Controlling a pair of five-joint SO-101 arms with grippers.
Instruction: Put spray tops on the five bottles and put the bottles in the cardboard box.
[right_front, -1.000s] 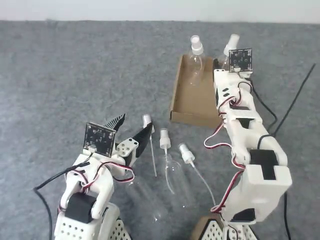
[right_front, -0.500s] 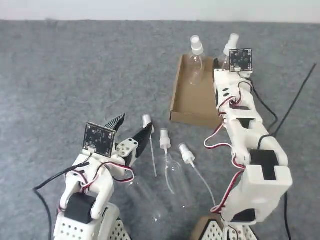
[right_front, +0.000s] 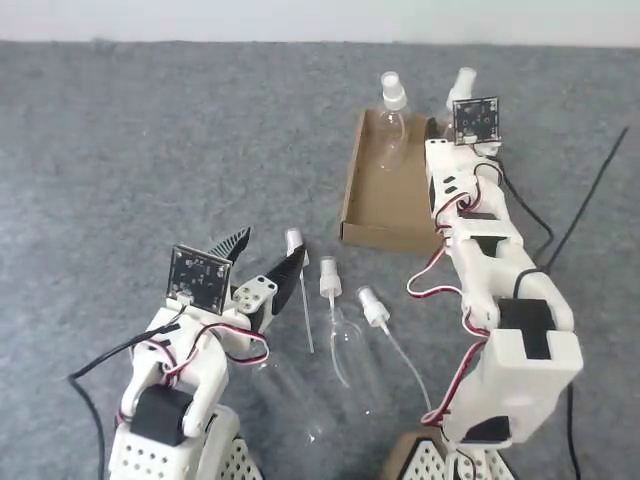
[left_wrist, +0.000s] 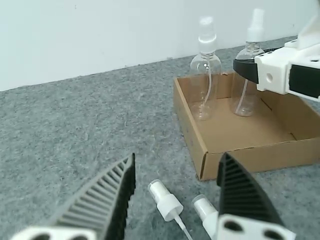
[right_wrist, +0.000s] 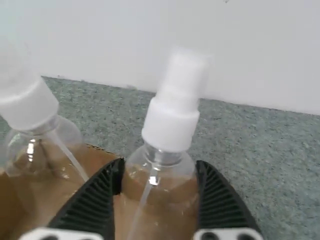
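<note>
The cardboard box (right_front: 352, 180) lies at the back right with two capped clear bottles standing in it. My right gripper (right_front: 457, 103) is at the far right corner, opening around one capped bottle (right_wrist: 159, 182), one finger on each side of its shoulder; the other capped bottle (right_wrist: 35, 145) stands beside it. My left gripper (right_front: 272, 243) hovers open near the front, above three loose spray tops (right_front: 293, 240) (right_front: 329, 275) (right_front: 373, 305). Clear uncapped bottles (right_front: 350, 350) lie beside that arm. In the left wrist view both boxed bottles (left_wrist: 205, 80) (left_wrist: 247, 80) and the box (left_wrist: 190, 125) show beyond my open left gripper (left_wrist: 177, 157).
Grey carpet covers the table, with open room on the left half and in front of the box. A white wall runs along the back edge. Black cables (right_front: 575, 220) trail to the right of the right arm.
The right gripper has started to open around the bottle. The left arm has not moved.
</note>
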